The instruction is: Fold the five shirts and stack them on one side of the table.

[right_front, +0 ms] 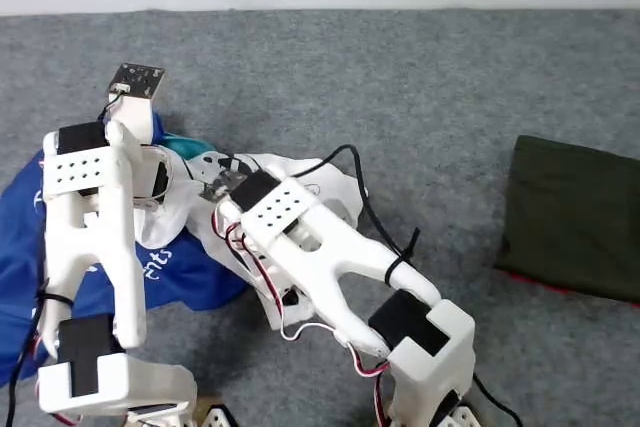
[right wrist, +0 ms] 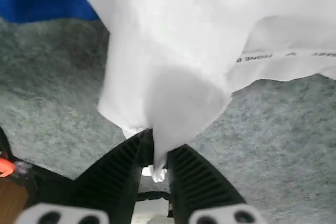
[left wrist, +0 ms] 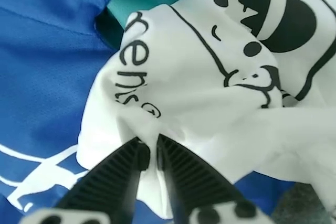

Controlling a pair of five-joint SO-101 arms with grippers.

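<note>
Light: bright, even, from overhead.
Shadows: soft and short on the grey table [right_front: 420, 77].
Glare: white shirt [right wrist: 184, 24] nearly blown out up close.

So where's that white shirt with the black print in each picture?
High view: white printed fabric shirt, crumpled, centre-left.
Left wrist view: spread ahead, pinched by the left pincer.
Right wrist view: draped ahead, pinched by the right pincer.
Shared landmark: the blue fabric shirt beside it.

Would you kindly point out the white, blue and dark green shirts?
white shirt [left wrist: 189, 103], left wrist view, printed front.
blue shirt [left wrist: 47, 77], left wrist view, plain cloth.
dark green shirt [right_front: 575, 212], high view, middle.
</note>
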